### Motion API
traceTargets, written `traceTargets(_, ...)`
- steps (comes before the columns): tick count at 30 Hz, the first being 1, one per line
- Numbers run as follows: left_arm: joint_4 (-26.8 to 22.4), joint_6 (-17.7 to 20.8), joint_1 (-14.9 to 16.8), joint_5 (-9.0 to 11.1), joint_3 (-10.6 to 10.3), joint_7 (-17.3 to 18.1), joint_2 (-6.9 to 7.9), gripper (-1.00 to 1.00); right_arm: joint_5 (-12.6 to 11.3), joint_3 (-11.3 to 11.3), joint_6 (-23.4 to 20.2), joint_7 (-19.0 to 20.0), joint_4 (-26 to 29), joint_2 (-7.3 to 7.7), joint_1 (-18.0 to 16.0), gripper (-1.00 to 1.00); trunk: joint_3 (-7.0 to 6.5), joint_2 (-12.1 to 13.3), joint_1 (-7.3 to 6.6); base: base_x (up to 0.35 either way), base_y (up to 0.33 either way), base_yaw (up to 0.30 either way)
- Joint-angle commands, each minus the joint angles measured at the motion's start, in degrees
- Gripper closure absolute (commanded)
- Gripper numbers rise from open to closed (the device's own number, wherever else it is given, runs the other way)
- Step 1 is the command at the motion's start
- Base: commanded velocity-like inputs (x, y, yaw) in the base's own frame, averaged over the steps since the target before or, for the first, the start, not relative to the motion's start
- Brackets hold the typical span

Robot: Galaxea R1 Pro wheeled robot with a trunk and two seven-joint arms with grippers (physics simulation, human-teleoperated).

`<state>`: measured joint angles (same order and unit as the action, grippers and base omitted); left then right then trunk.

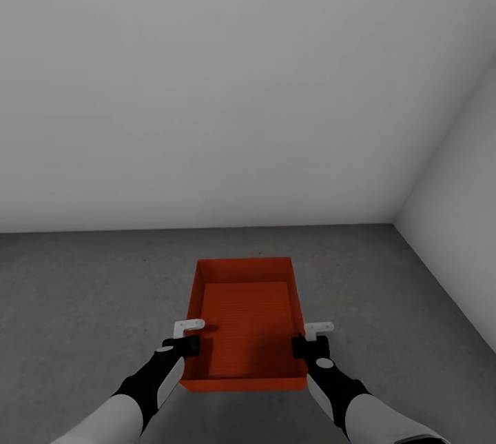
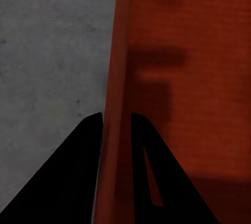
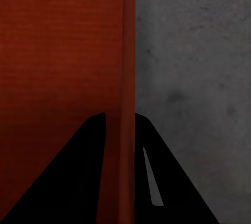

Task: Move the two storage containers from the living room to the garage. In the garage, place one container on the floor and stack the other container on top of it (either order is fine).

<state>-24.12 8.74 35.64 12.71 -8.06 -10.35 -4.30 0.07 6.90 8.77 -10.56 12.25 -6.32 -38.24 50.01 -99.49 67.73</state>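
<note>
In the head view, one orange-red storage container [image 1: 244, 320] with no lid lies straight ahead over the dark grey concrete floor [image 1: 83, 292] of the garage. My left gripper [image 1: 189, 346] is shut on its left wall, and my right gripper [image 1: 301, 346] is shut on its right wall. In the left wrist view, the black fingers [image 2: 78, 172] straddle the container's thin wall [image 2: 117, 51]. The right wrist view shows the fingers [image 3: 167, 177] pinching the other wall [image 3: 128, 51]. I cannot tell whether the container rests on the floor or hangs just above it.
A plain pale grey wall [image 1: 207, 85] rises a short way beyond the container. A second wall [image 1: 461, 223] meets it in a corner at the right. Bare concrete [image 3: 193, 78] spreads to both sides of the container.
</note>
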Motion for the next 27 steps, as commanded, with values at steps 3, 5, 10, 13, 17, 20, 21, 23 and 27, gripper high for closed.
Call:
traceTargets(3, -0.3, -2.8, 0.0, 0.9, 0.8, -0.8, -0.01, 1.00, -1.1, -2.1, 0.1, -0.2, -0.1, -0.88, 0.0, 1.00, 0.59, -1.2, 0.66, 0.000, 0.000, 0.000)
traceTargets(5, -0.3, -2.8, 0.0, 0.9, 0.8, -0.8, -0.01, 1.00, -1.1, -2.1, 0.1, -0.2, -0.1, -0.88, 0.0, 1.00, 0.94, -2.0, 1.10, 0.000, 0.000, 0.000)
traceTargets(10, -0.3, -2.8, 0.0, 0.9, 0.8, -0.8, -0.01, 1.00, -1.2, -2.1, 0.0, -0.1, -0.1, -0.89, 0.0, 1.00, 1.84, -4.0, 2.20, 0.000, 0.000, 0.000)
traceTargets(13, -0.3, -2.8, 0.0, 0.9, 0.8, -0.8, -0.01, 1.00, -1.1, -2.1, 0.1, -0.1, -0.1, -0.89, 0.0, 1.00, 2.38, -5.2, 2.85, 0.000, 0.000, 0.000)
traceTargets(17, -0.4, -2.8, 0.0, 0.9, 0.8, -0.8, -0.01, 1.00, -1.1, -2.1, 0.1, -0.1, -0.1, -0.89, 0.0, 1.00, 3.10, -6.9, 3.73, 0.000, 0.000, 0.000)
traceTargets(20, -0.4, -2.8, 0.0, 0.9, 0.8, -0.8, -0.01, 1.00, -1.1, -2.1, 0.2, -0.2, -0.1, -0.89, 0.0, 1.00, 3.64, -8.1, 4.39, 0.000, 0.000, 0.000)
traceTargets(21, -0.4, -2.8, 0.0, 0.9, 0.8, -0.8, -0.01, 1.00, -1.1, -2.1, 0.2, -0.2, -0.1, -0.89, 0.0, 1.00, 3.82, -8.5, 4.61, 0.000, 0.000, 0.000)
traceTargets(23, -0.4, -2.8, 0.0, 0.9, 0.8, -0.8, -0.01, 1.00, -1.1, -2.1, 0.2, -0.2, -0.1, -0.89, 0.0, 1.00, 4.18, -9.3, 5.05, 0.000, 0.000, 0.000)
traceTargets(27, -0.4, -2.8, 0.0, 0.9, 0.8, -0.8, -0.01, 1.00, -1.1, -2.1, 0.2, -0.2, -0.1, -0.89, 0.0, 1.00, 4.89, -10.9, 5.93, 0.000, 0.000, 0.000)
